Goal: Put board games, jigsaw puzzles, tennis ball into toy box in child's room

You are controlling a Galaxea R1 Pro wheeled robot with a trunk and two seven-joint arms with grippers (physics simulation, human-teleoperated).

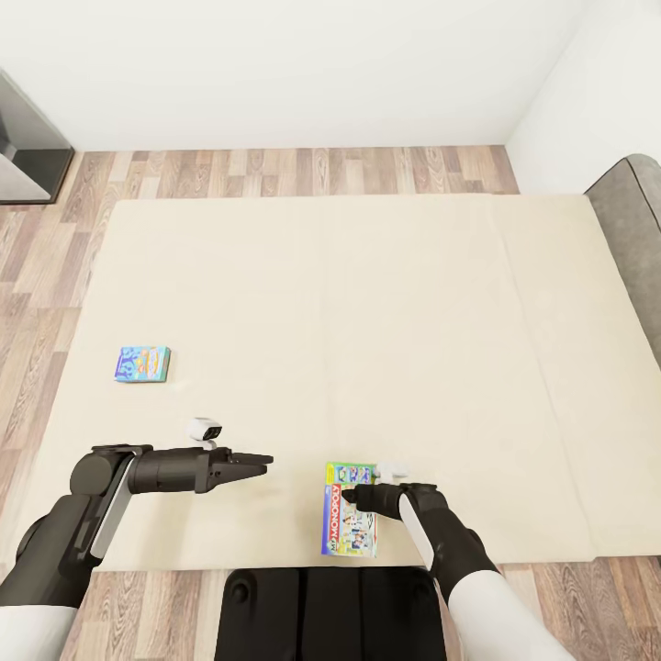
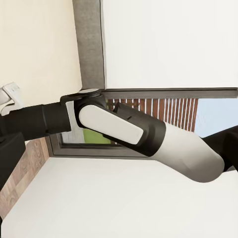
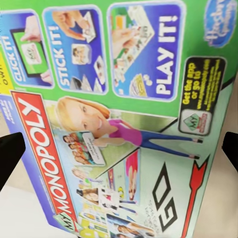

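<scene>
Our right hand hangs directly over the larger board game, the green-edged box printed with a red Monopoly banner, which lies flat on the bed close to the mattress's near edge. From the right wrist camera we see the box lid from close above, with one dark fingertip showing past one side of the box and the other past the opposite side, so this hand is spread wide and grasps nothing; whether the tips touch the box we cannot tell. Our left hand is stretched out level above the bed, to the left of the Monopoly box and well apart from it, its two fingers spread wide apart with nothing between them, so it looks open and empty. The small blue board game rests flat on the bed too, farther left and farther from the near edge than the Monopoly box. Beyond the bed's far side runs a strip of wood-plank floor against a white wall. The bed's dark grey headboard stands at the right end of the mattress.
</scene>
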